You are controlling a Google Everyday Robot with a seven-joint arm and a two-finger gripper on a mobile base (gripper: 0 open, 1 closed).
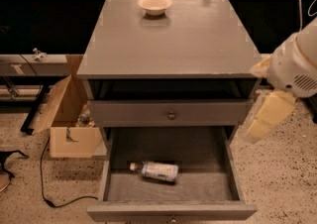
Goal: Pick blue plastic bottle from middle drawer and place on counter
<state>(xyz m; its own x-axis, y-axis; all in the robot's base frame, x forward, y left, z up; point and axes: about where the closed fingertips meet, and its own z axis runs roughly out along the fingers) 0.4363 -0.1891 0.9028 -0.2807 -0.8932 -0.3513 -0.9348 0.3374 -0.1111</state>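
Note:
The blue plastic bottle (157,171) lies on its side in the open middle drawer (171,211), white cap to the left, towards the left front of the box. The counter (168,44) is the flat grey top of the cabinet. My gripper (265,116) is a pale cream shape hanging from the white arm at the right of the cabinet. It is level with the upper drawer front, above and to the right of the open drawer, well apart from the bottle and empty.
A small cream bowl (155,4) stands at the back of the counter. The upper drawer front with a round knob (172,115) is closed. An open cardboard box (67,119) and a black cable (47,188) lie on the floor to the left.

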